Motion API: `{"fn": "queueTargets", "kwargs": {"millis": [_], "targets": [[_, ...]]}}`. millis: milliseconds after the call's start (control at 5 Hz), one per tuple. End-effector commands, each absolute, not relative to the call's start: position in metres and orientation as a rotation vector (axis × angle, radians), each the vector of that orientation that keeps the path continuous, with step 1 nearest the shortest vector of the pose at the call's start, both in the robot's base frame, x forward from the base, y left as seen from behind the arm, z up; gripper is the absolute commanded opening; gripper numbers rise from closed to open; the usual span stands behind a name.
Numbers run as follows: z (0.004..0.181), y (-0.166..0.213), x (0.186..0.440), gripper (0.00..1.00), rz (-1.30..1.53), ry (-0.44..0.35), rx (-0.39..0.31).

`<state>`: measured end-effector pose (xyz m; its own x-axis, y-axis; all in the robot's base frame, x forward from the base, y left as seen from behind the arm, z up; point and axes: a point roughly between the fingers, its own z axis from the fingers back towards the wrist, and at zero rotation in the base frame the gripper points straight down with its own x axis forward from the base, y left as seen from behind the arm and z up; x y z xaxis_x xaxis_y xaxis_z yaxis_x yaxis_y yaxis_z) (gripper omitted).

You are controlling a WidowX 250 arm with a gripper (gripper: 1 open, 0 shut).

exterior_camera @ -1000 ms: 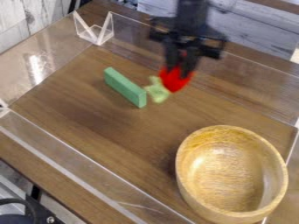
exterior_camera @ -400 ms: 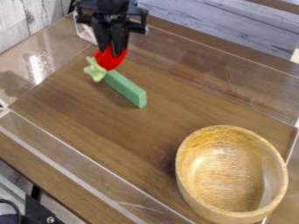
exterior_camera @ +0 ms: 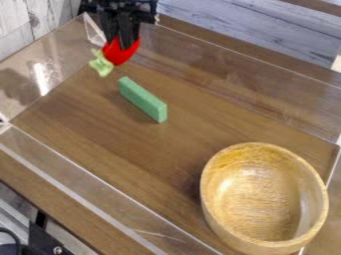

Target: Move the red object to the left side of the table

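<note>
Up at the far left of the table [exterior_camera: 200,100] the gripper [exterior_camera: 122,42] points straight down, and its dark fingers are clamped tight on the red object [exterior_camera: 120,52], which hangs between them clear of the wood. The toy's pale green leafy end pokes out just below and to the left of the fingertips, close to the clear acrylic wall on that side. Below and to the right of the gripper, near but not touching it, lies the green block [exterior_camera: 142,99], flat and slanted on the tabletop. The wooden bowl [exterior_camera: 264,192] sits well apart, down in the near right corner.
</note>
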<state>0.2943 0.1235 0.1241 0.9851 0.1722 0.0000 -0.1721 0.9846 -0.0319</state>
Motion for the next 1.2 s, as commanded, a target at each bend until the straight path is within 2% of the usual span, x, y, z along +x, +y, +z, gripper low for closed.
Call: {"fn": "queueTargets", "kwargs": {"millis": [0, 200, 600, 1000], "targets": [[0.1422, 0.1305, 0.3088, 0.0, 0.238, -0.055, -0.021], [0.144, 0.1347, 0.3175, 0.0, 0.306, -0.049, -0.03], [0.1412, 0.1405, 0.3144, 0.0, 0.359, -0.034, -0.05], [0.1406, 0.1359, 0.3091, 0.0, 0.295, -0.017, -0.07]]}}
